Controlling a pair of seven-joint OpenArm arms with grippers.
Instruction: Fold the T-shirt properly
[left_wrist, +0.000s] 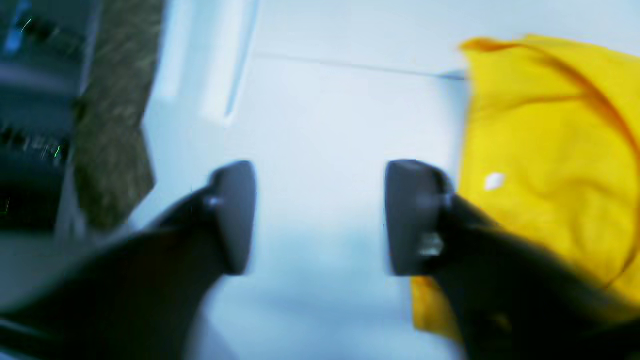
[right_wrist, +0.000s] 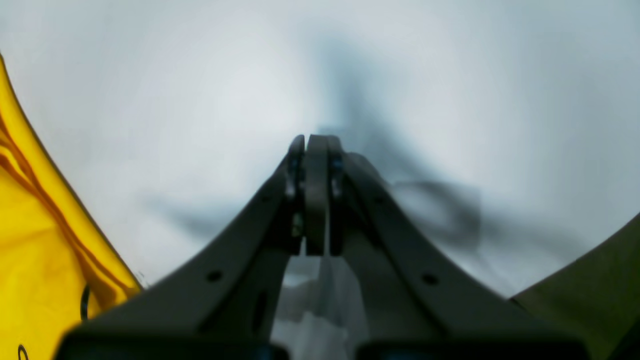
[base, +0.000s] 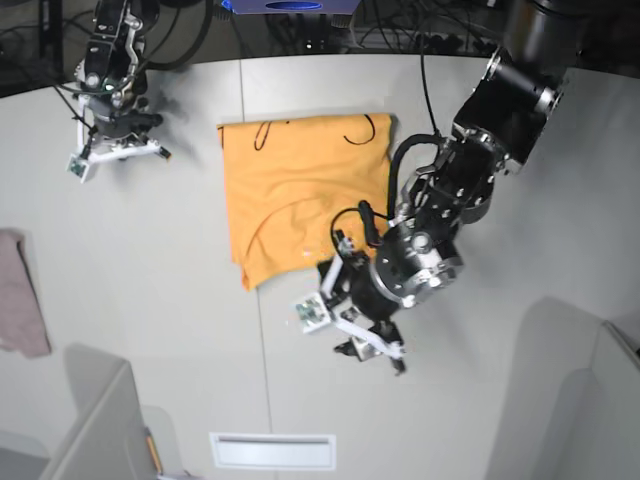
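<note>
The orange-yellow T-shirt (base: 300, 190) lies folded in a rough rectangle at the table's middle, with black line marks near its far edge. My left gripper (base: 345, 320) hovers just off the shirt's near right corner. In the left wrist view, which is blurred, its fingers (left_wrist: 235, 215) stand apart over bare table with nothing between them, and the T-shirt (left_wrist: 545, 165) lies to the right. My right gripper (base: 118, 150) hangs over the far left of the table, apart from the shirt. Up close, the right gripper (right_wrist: 315, 150) is shut and empty, with the T-shirt (right_wrist: 35, 250) at the left.
A small pinkish cloth (base: 22, 295) lies at the table's left edge. Cables and equipment (base: 300, 20) line the far side. A white slot plate (base: 272, 450) sits at the front edge, with grey panels (base: 95, 430) at both front corners.
</note>
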